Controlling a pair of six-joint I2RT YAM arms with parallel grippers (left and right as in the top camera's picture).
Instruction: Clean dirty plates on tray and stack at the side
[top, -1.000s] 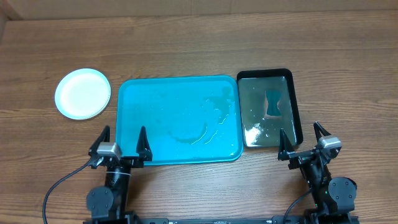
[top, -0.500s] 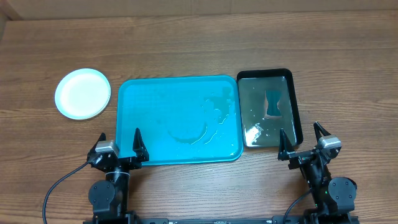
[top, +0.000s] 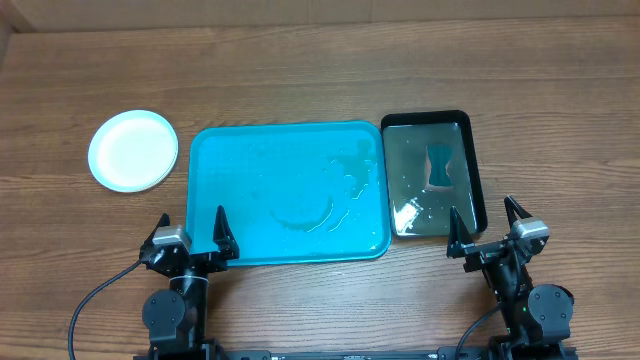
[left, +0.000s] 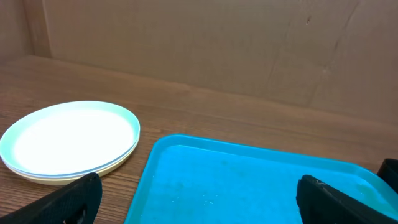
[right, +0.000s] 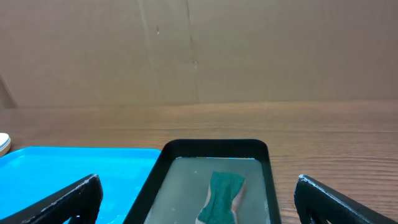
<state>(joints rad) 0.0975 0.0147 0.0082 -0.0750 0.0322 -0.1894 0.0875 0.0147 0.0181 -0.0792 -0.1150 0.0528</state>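
By the tray (top: 260, 165), left gripper (top: 192, 214) slightly back from before, right gripper (top: 481, 204) unmoved, both spread apart.

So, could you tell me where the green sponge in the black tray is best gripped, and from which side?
Probably grip the green sponge across its pinched middle, coming straight down from above. It lies flat in the black tray, whose raised walls block a side approach, and the narrow waist is the easiest span to close on.

Desk (top: 320, 70): brown wood grain.
Turquoise tray (top: 230, 190): mid-desk.
Stacked plates (top: 133, 150): left of the turquoise tray, apart from it.
Black tray (top: 425, 116): just right of the turquoise tray.
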